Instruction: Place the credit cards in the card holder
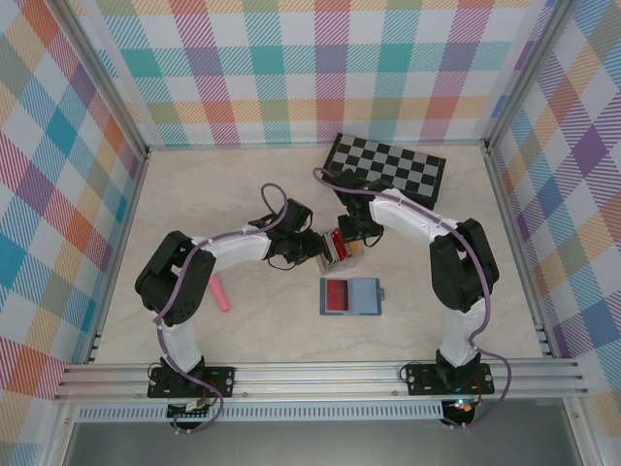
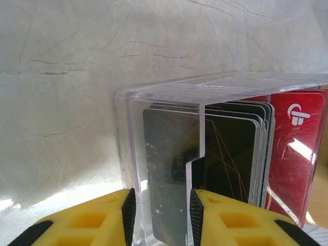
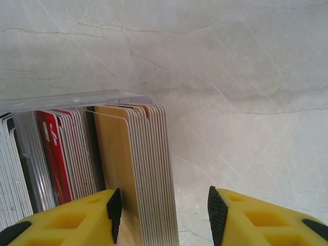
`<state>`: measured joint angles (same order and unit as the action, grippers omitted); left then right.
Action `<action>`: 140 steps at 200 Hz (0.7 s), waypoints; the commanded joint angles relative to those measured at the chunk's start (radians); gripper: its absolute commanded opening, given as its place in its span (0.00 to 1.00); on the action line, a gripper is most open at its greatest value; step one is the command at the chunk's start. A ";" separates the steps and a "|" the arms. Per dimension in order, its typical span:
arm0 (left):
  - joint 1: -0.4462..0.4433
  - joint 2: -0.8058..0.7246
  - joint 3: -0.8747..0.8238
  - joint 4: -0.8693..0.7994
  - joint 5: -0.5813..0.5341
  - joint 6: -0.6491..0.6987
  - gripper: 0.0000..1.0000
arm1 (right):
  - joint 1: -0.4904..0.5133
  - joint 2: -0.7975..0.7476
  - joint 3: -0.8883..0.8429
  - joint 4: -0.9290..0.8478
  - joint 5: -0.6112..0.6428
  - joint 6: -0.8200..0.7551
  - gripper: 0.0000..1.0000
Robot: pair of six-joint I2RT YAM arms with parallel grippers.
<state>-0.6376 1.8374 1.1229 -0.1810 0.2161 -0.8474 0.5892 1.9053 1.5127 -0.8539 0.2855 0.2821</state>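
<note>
A clear plastic box stands at mid-table with many credit cards upright in it. In the left wrist view I see dark cards and a red card inside the box. My left gripper is shut on the box's end, one pad on the outer wall and one on the notched front pane. My right gripper is open; its left pad rests against the tan cards, its right pad is well clear. The teal-blue card holder lies open nearer the arms, with a red card on its left half.
A folded chessboard lies at the back right, behind the right arm. A pink stick lies on the table by the left arm's elbow. Plaid walls and metal rails close in the table.
</note>
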 commanded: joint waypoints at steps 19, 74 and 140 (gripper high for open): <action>0.009 0.027 -0.009 -0.041 -0.010 0.012 0.35 | 0.010 -0.022 0.044 -0.051 0.053 -0.024 0.50; 0.009 0.029 -0.012 -0.034 0.000 0.007 0.35 | 0.012 -0.026 0.047 -0.050 0.016 -0.030 0.47; 0.009 0.035 -0.006 -0.035 0.005 0.008 0.35 | 0.012 0.036 0.060 -0.047 0.000 -0.026 0.50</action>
<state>-0.6376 1.8389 1.1229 -0.1802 0.2195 -0.8474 0.5972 1.9068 1.5360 -0.8791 0.2871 0.2646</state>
